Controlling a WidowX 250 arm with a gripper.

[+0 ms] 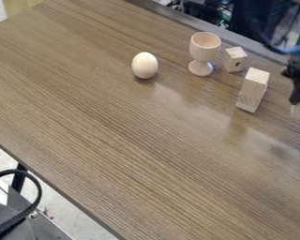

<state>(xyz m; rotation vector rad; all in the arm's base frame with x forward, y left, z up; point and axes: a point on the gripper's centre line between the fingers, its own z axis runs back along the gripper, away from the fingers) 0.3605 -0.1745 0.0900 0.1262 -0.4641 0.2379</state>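
Outside the wooden cup (203, 50), an egg (144, 65) rests nearby.

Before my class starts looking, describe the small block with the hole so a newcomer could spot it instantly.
On the brown table, look near the far edge for the pale goblet-shaped cup. The small block sits just to the cup's right in the picture. Unlike the taller block nearer the camera, it is squat and shows a dark round hole.
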